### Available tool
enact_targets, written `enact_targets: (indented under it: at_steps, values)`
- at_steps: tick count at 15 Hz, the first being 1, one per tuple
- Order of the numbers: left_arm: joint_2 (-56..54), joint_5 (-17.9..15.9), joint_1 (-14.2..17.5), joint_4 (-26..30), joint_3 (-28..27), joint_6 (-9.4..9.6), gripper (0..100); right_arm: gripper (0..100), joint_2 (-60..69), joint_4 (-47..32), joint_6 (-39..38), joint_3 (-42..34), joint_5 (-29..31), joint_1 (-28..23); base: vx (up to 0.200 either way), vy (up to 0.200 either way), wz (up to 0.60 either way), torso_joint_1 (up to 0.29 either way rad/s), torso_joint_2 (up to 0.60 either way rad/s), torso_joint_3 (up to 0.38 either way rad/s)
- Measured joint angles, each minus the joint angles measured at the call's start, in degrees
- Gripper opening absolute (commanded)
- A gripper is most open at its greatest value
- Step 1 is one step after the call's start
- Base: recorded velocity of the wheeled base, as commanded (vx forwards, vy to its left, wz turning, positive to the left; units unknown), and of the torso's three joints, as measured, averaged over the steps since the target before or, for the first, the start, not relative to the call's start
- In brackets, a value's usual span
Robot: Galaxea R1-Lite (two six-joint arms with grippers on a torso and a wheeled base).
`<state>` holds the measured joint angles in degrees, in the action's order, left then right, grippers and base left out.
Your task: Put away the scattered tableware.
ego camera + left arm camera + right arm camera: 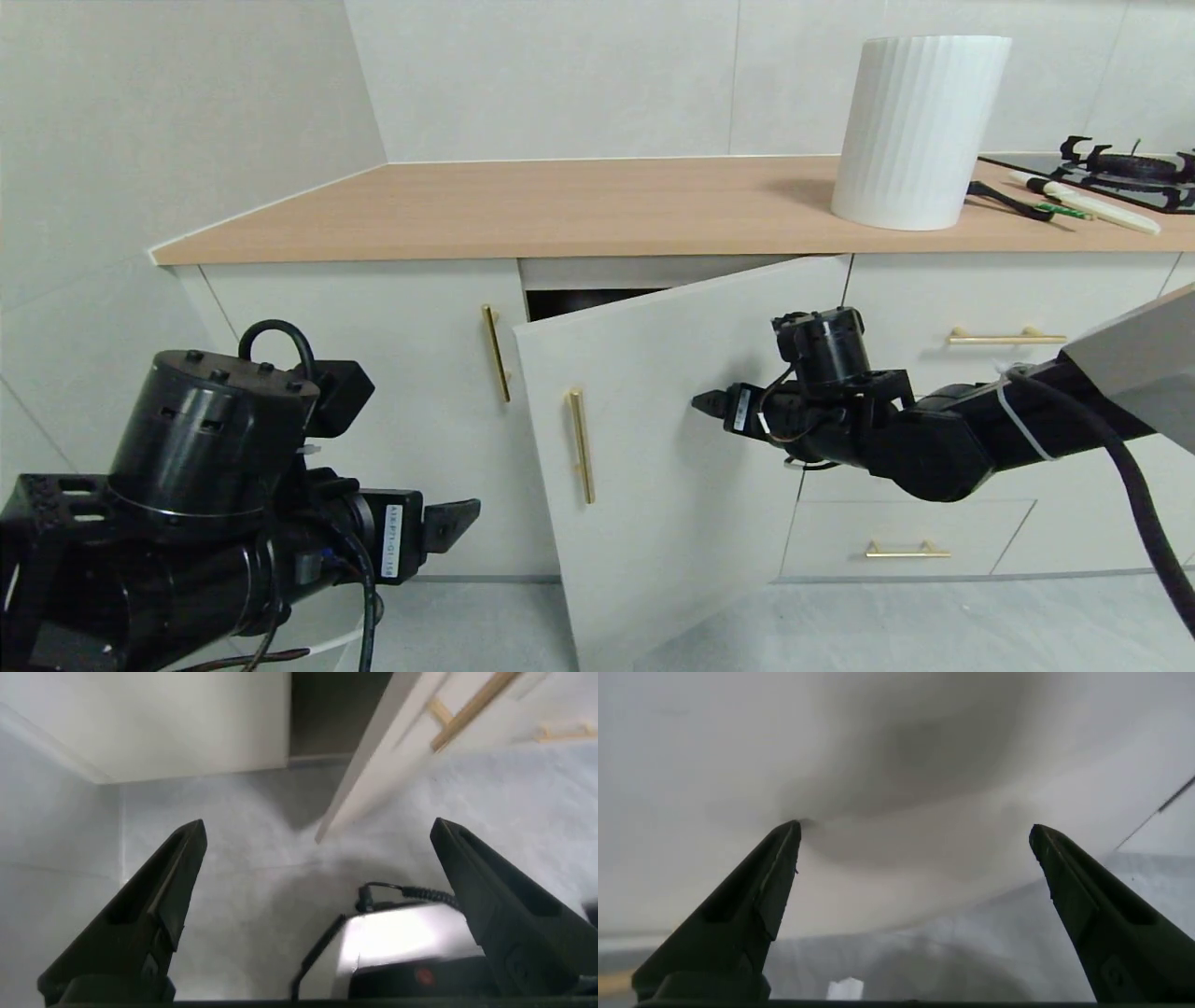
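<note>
The scattered tableware [1097,206] lies on the wooden counter [560,205], far to the right, just beside a tall white ribbed tub [920,131]. It looks like a few long thin pieces, one with a black handle and one with a white handle. A black stove grate [1130,168] sits behind them.

Under the counter, one white cupboard door [672,467] stands open. Its gold handle [581,446] is upright.

The right pincer [714,403] is close to the front of the open door, to the right of the handle. The head view does not tell how wide it is. The right wrist view does: its two fingers [766,905] are spread far apart with nothing between them, and the white door face is very near.

The left pincer [448,525] is low down on the left, well apart from the door. In the left wrist view its fingers [159,905] are spread wide too and hold nothing. That view looks down at the grey floor [234,859], the door's bottom edge and the dark inside of the cupboard [322,709].
</note>
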<state>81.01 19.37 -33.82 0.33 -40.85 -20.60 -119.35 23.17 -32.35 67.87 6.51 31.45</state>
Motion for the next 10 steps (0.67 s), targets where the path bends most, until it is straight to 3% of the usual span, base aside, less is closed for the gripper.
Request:
enact_targets:
  at_steps: [10]
  values:
    - [0.09, 0.39, 0.00, -0.06, 0.37, 0.82, 100, 100, -3.75, -0.02, -4.89, 6.67, 6.16, -1.57, 0.000, 0.000, 0.00, 0.000, 0.00, 0.000]
